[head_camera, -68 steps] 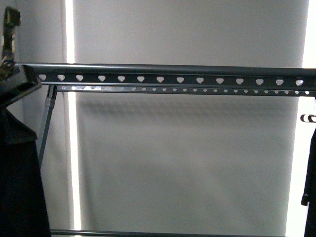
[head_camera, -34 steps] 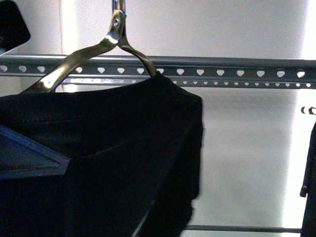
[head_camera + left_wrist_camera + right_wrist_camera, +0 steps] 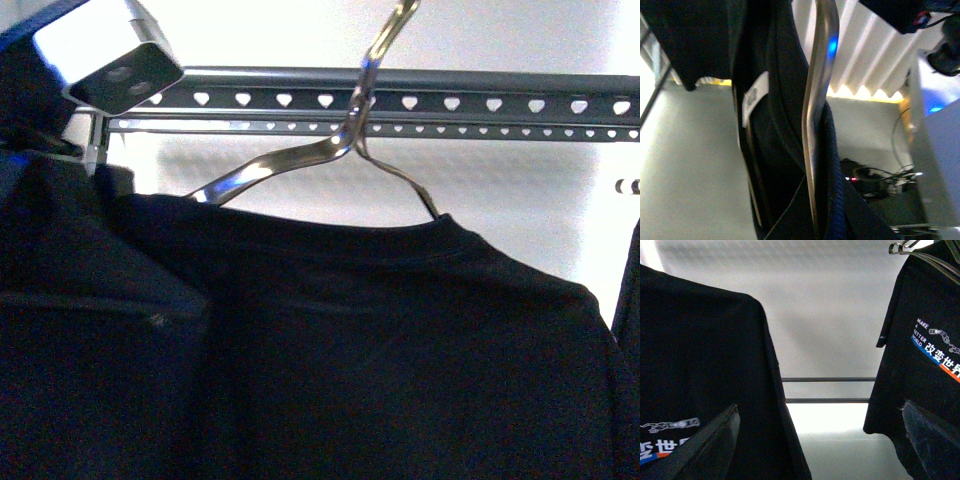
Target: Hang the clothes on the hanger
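Observation:
The black T-shirt [image 3: 400,330] hangs on a shiny metal hanger [image 3: 345,145] and fills the lower front view. The hanger's hook rises in front of the rack rail [image 3: 480,103] and leaves the picture at the top. My left gripper [image 3: 815,227] is shut on the hanger's metal arm [image 3: 817,100], with the shirt's fabric [image 3: 775,75] and white label [image 3: 752,97] beside it. In the right wrist view the shirt [image 3: 705,355] shows its chain graphic and Chinese characters low down. My right gripper [image 3: 822,450] is open and empty, its fingers [image 3: 715,445] apart.
A second printed black T-shirt [image 3: 930,340] hangs on its own hanger at the rack's right end; its edge shows in the front view [image 3: 630,300]. Part of my left arm [image 3: 110,65] is at upper left. Two lower rack bars [image 3: 830,380] cross behind.
The hanger with the T-shirt has come in from the left and moved right and down, now covering the lower view in front of the rail that was bare before.

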You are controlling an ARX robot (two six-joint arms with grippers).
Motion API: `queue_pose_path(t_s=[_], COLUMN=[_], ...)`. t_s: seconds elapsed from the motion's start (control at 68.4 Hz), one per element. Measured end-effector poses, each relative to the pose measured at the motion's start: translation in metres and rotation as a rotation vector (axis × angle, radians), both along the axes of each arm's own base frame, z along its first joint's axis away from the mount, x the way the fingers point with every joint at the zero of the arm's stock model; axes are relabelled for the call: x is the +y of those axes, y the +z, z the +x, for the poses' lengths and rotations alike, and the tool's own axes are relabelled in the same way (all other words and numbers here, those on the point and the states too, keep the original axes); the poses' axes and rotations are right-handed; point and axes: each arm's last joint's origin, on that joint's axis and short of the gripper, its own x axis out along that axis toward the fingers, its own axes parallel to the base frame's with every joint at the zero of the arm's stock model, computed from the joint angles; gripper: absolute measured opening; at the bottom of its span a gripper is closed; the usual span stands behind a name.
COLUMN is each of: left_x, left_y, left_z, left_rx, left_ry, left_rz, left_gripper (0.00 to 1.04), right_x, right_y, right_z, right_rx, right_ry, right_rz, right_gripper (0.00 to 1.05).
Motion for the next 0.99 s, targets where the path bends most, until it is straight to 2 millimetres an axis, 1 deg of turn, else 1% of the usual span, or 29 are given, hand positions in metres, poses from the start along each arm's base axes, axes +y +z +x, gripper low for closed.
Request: queue_pose_path(t_s=[0.058, 0.102, 0.205, 0.292, 0.38, 0.585, 0.614, 0.673, 0.716, 0.731, 0.76, 0.775, 0.819, 0.863, 0.892, 0.906, 0.921, 0.965, 0.994], left_x=[-0.010, -0.025, -0.050, -0.063, -0.067, -0.065, -0.064, -0.062, -0.061, -0.061, -0.062, -0.062, -0.064, -0.064, -0.064, -0.064, -0.064, -0.062, -0.062], left_y=[0.001, 0.004, 0.010, 0.016, 0.017, 0.016, 0.015, 0.015, 0.015, 0.015, 0.015, 0.015, 0.015, 0.015, 0.014, 0.014, 0.014, 0.014, 0.014], left_z=[0.009, 0.019, 0.031, 0.036, 0.035, 0.036, 0.036, 0.037, 0.037, 0.037, 0.037, 0.037, 0.036, 0.036, 0.036, 0.036, 0.036, 0.037, 0.037], left_rx=[-0.069, -0.180, -0.315, -0.374, -0.360, -0.334, -0.331, -0.329, -0.328, -0.327, -0.326, -0.325, -0.324, -0.323, -0.323, -0.322, -0.322, -0.322, -0.322], left_ry=[-0.002, -0.002, 0.033, 0.055, 0.057, 0.074, 0.076, 0.083, 0.089, 0.089, 0.089, 0.089, 0.085, 0.084, 0.085, 0.085, 0.086, 0.090, 0.091], left_rz=[-0.004, 0.005, 0.014, -0.011, -0.025, -0.026, -0.026, -0.024, -0.020, -0.020, -0.020, -0.020, -0.020, -0.020, -0.020, -0.020, -0.019, -0.019, -0.019], left_gripper=[0.04, 0.04, 0.04, 0.04, 0.04, 0.04, 0.04, 0.04, 0.04, 0.04, 0.04, 0.04, 0.04, 0.04, 0.04, 0.04, 0.04, 0.04, 0.04], right_x=[0.000, 0.000, 0.000, 0.000, 0.000, 0.000, 0.000, -0.003, -0.010, -0.015, -0.020, -0.025, -0.035, -0.048, -0.053, -0.056, -0.058, -0.067, -0.069], right_y=[0.000, 0.000, 0.000, 0.000, 0.000, 0.000, 0.000, 0.004, 0.015, 0.023, 0.032, 0.042, 0.059, 0.085, 0.094, 0.103, 0.107, 0.127, 0.133], right_z=[0.000, 0.000, 0.000, 0.000, 0.000, 0.000, 0.000, 0.003, 0.009, 0.012, 0.016, 0.020, 0.028, 0.042, 0.049, 0.056, 0.060, 0.079, 0.088], right_rx=[0.000, 0.000, 0.000, 0.000, 0.000, 0.000, 0.010, 0.084, 0.098, 0.088, 0.074, 0.059, 0.042, 0.015, 0.010, 0.008, 0.009, 0.005, 0.010], right_ry=[0.000, 0.000, 0.000, 0.000, 0.000, 0.001, 0.022, 0.178, 0.260, 0.287, 0.307, 0.325, 0.335, 0.400, 0.424, 0.449, 0.459, 0.498, 0.519], right_rz=[0.000, 0.000, 0.000, 0.000, 0.000, 0.000, -0.004, -0.045, -0.085, -0.110, -0.144, -0.166, -0.211, -0.285, -0.320, -0.345, -0.348, -0.420, -0.433], right_gripper=[0.97, 0.97, 0.97, 0.97, 0.97, 0.97, 0.97, 0.97, 0.97, 0.97, 0.97, 0.97, 0.97, 0.97, 0.97, 0.97, 0.97, 0.97, 0.97])
